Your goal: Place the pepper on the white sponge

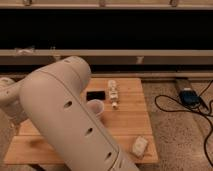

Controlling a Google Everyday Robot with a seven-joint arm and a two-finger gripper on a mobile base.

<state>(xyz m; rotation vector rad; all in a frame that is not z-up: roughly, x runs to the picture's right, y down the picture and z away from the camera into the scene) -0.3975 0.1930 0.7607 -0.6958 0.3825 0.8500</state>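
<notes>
The white sponge (140, 145) lies on the front right part of the wooden table (131, 117), with nothing on it. The pepper does not show; my big pale arm (65, 120) covers the left half of the table. My gripper is not in view; it is hidden behind the arm somewhere at the left.
A white cup (95, 107) stands mid-table beside the arm. A flat black item (95, 95) and a narrow white bottle-like item (114, 93) lie behind it. A blue device (188, 95) and black cables (172, 107) lie on the floor to the right. A dark shelf unit runs along the back.
</notes>
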